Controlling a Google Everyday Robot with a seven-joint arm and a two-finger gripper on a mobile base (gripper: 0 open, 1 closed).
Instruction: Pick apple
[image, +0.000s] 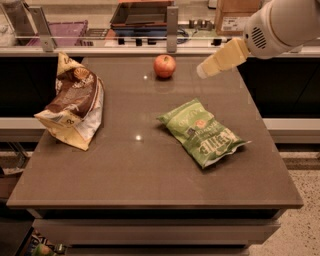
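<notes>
A small round red-orange apple sits on the brown table near its far edge, at the middle. My gripper comes in from the upper right on a white arm. Its cream-coloured tip hangs above the table to the right of the apple, about an apple's width or two away, not touching it.
A green snack bag lies flat at centre right. A brown and white snack bag stands slumped at the left. Behind the table a counter carries a dark tray, a cardboard box and a metal post.
</notes>
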